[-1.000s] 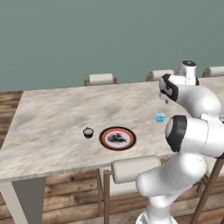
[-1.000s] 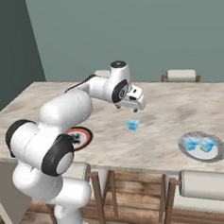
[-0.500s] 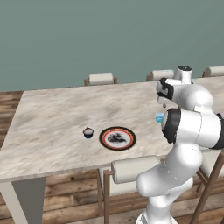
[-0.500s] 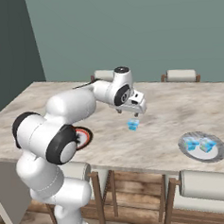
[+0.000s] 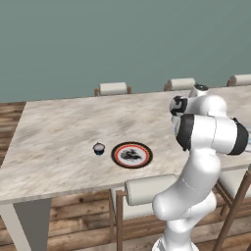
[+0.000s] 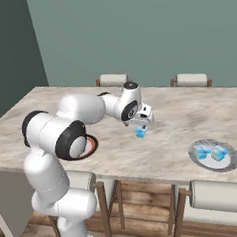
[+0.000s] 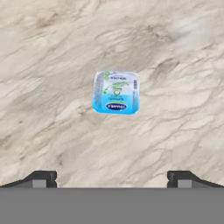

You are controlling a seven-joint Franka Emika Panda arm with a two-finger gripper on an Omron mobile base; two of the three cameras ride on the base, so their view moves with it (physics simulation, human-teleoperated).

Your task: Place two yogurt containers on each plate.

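My gripper (image 6: 140, 123) hangs open just above a light blue yogurt container (image 6: 140, 133) standing on the marble table. In the hand view that container (image 7: 116, 92) sits centred ahead of my gripper (image 7: 111, 181), whose fingertips (image 7: 41, 178) stand wide apart, clear of it. The pale grey plate (image 6: 193, 155) at the right carries two light blue yogurt containers (image 6: 203, 152) (image 6: 219, 154). The black-rimmed plate (image 5: 117, 156) with a red ring has nothing on it. A dark blue yogurt container (image 5: 99, 148) stands just left of that plate. My arm hides part of the black-rimmed plate (image 6: 92, 145).
Cushioned chairs (image 5: 113, 88) (image 5: 181, 83) line the table's far side. More chairs (image 5: 152, 188) (image 6: 221, 196) are tucked under its near edge. The marble table (image 5: 59, 127) stretches wide to the left.
The gripper has come down toward the light blue container on the table, and the arm has folded closer. The jaws stayed open. No container or plate moved.
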